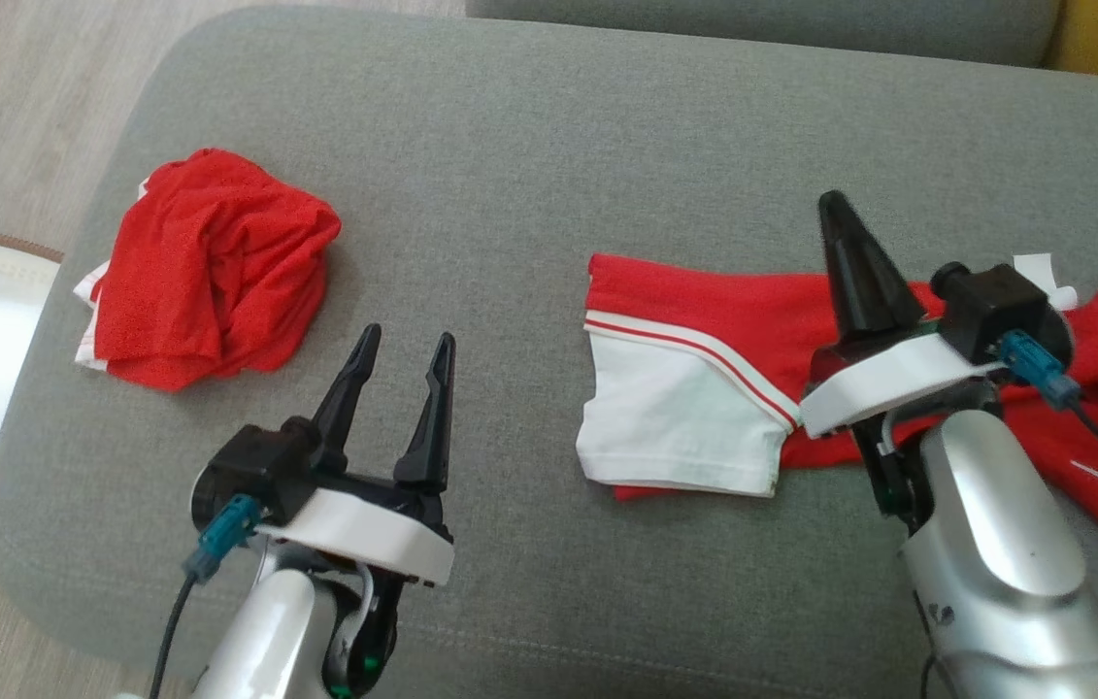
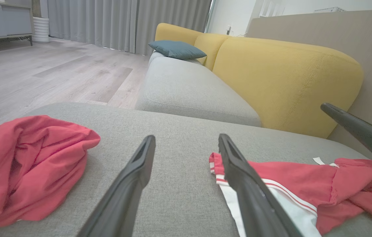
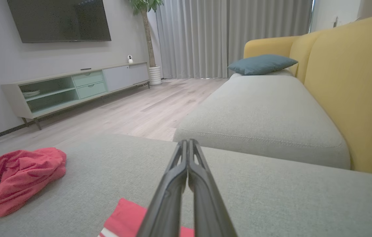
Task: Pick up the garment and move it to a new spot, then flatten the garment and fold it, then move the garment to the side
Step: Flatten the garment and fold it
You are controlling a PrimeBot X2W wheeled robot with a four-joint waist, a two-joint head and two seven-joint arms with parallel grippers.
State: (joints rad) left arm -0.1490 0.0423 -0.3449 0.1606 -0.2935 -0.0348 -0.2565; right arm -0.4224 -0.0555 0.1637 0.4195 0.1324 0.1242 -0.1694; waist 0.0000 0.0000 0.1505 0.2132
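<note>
Garment [image 1: 684, 408] on sofa [image 1: 510, 175], beneath closed right jaws

We see a crumpled red fabric garment [image 1: 214, 267] left of our left gripper [image 1: 411, 335], whose long fingers [image 1: 348, 386] are black above a white collar [image 1: 364, 529]. By our right gripper [image 1: 835, 204] lies a red fabric garment with a white sleeve [image 1: 752, 311], banded in thin red and white stripes. The woven seat cushion [image 1: 529, 146] beneath is plain grey.

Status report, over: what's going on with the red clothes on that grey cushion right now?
Left end effector open, over bare cushion. Right end effector shut, empty, over red-and-white garment. Crumpled red garment lies apart at left; nothing in the way.
</note>
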